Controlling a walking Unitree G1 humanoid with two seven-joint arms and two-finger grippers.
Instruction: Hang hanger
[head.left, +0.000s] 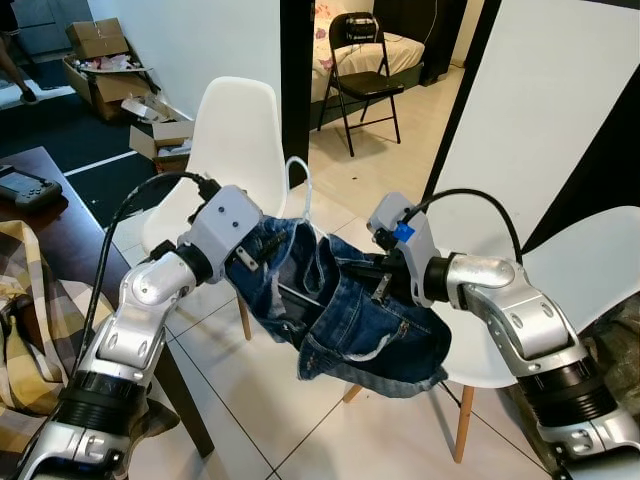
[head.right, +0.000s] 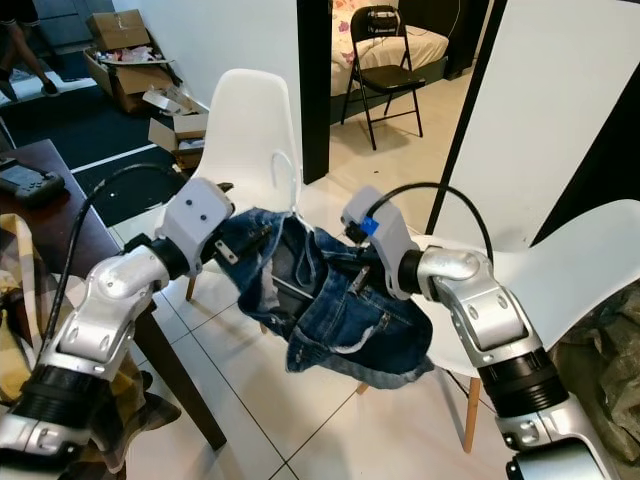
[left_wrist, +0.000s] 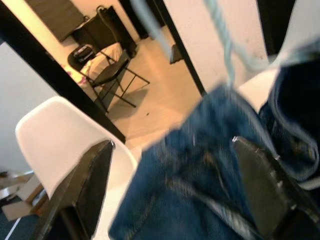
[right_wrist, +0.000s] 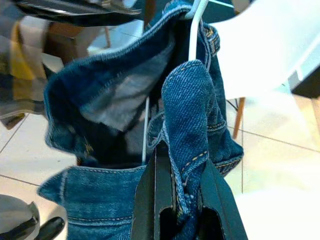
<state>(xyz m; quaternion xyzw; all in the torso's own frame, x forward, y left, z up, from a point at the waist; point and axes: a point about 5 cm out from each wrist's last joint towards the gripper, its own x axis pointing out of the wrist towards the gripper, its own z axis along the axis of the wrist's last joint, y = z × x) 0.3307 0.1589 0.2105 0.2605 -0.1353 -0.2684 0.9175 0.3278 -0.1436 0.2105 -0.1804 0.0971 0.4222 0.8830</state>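
A pair of blue denim shorts hangs bunched between my two arms, above the tiled floor. A white hanger sticks up out of the shorts with its hook free. Its thin bar runs down inside the waistband. My right gripper is shut on a fold of the denim, at the shorts' right side. My left gripper is at the shorts' left side; its fingers stand wide open, with denim lying across the gap between them.
A white shell chair stands just behind the shorts, and another is under my right arm. A dark table with a checked cloth is at my left. Further back are a black folding chair and cardboard boxes.
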